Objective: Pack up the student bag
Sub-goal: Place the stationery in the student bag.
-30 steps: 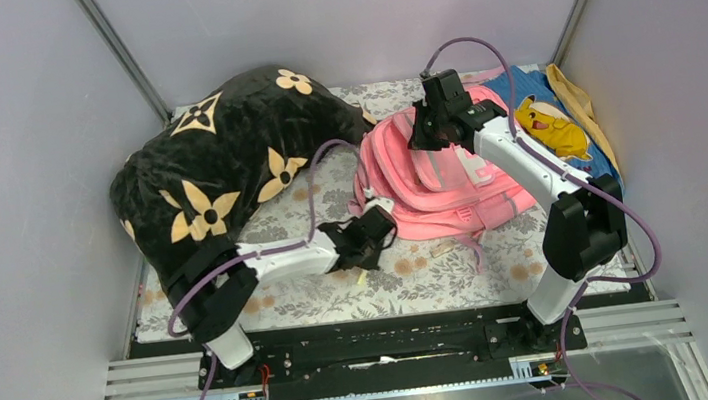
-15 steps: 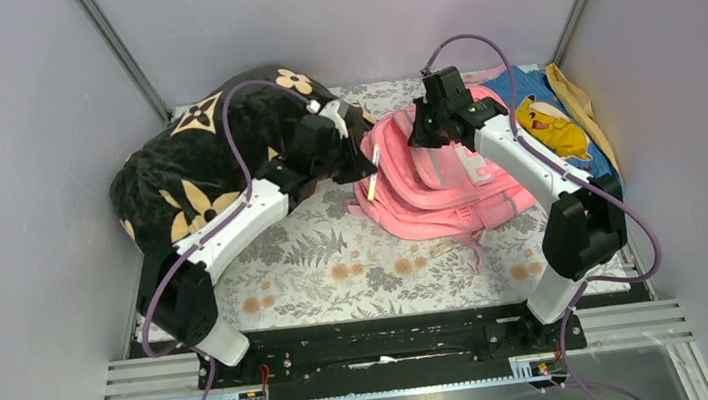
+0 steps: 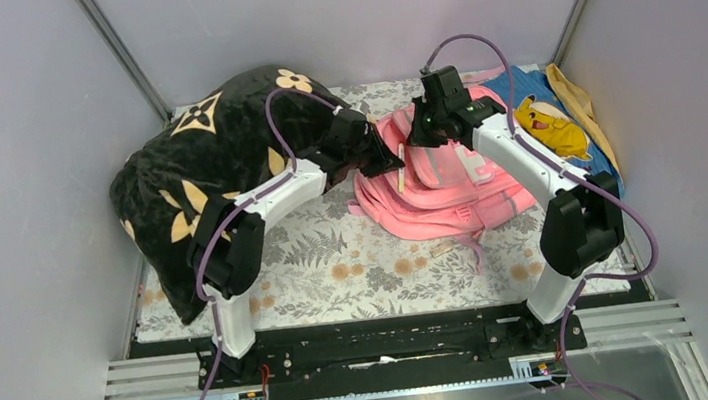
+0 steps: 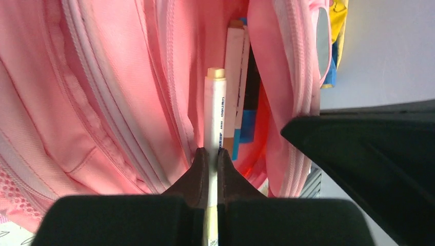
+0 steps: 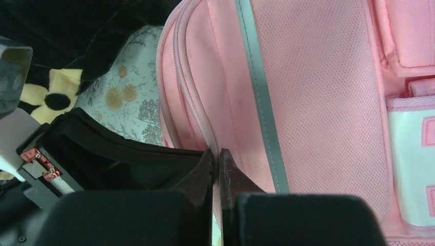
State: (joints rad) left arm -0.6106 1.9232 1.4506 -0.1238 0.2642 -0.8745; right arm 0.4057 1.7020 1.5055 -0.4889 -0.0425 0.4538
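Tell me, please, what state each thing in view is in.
student bag, lying flat, pocket unzipped and open.
left gripper, shut on the white marker.
white marker, gripped, capped end aimed into the pocket.
pens, already inside the pocket.
right gripper, shut on the bag's pocket edge.

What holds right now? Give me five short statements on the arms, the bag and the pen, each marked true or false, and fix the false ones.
1. The left fingers are shut on a white pen. True.
2. The front pocket of the pink bag is zipped shut. False: it gapes open, and other pens already lie inside.
3. The right fingers pinch an edge of the bag. True.
4. The black pillow lies on the right arm's side of the bag. False: it lies on the left arm's side.
5. The held pen points into the open pocket. True.
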